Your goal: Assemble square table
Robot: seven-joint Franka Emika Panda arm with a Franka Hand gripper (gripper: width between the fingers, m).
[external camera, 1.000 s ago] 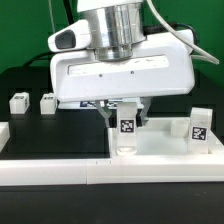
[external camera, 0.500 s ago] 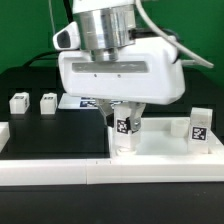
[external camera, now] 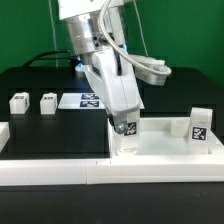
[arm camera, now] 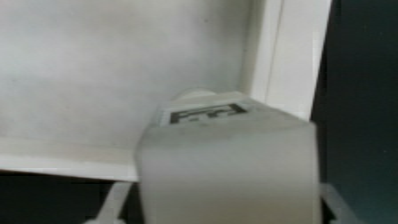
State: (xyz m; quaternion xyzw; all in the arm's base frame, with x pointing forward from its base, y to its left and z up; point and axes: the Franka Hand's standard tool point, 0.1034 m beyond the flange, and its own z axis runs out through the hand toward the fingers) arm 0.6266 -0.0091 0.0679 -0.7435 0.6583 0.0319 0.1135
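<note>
Right now your table top (external camera: 166,148) lies flat on the black table (external camera: 55,135), on the exterior view's right, with its raised rim (arm camera: 285,60) facing up. One leg (external camera: 124,143) stands upright in the corner of the top nearest the exterior view's left. The wrist view shows it just inside the rim where two sides meet, and the black-and-white tag (external camera: 128,127) on it faces the exterior camera. You cannot tell from either view whether its foot is fully seated or only resting on the floor of the top.

Your claw (external camera: 126,128) comes down on this leg from above and looks clenched around its upper part. The leg fills the space between the fingers in the wrist view, though the fingers themselves barely show there, so take the grip as likely rather than certain. The arm leans in at a slant from the exterior view's upper left.

A second leg (external camera: 198,124) stands upright at the end of the top toward the exterior view's right, well apart from the held one, with its tag toward the camera. Two loose legs (external camera: 17,101) (external camera: 47,102) sit side by side on the table at the exterior view's left, apart from the top. Between them and the arm lies the marker board (external camera: 84,99), flat on the table. A long white rail (external camera: 100,172) runs along the front edge, just beside the top.
</note>
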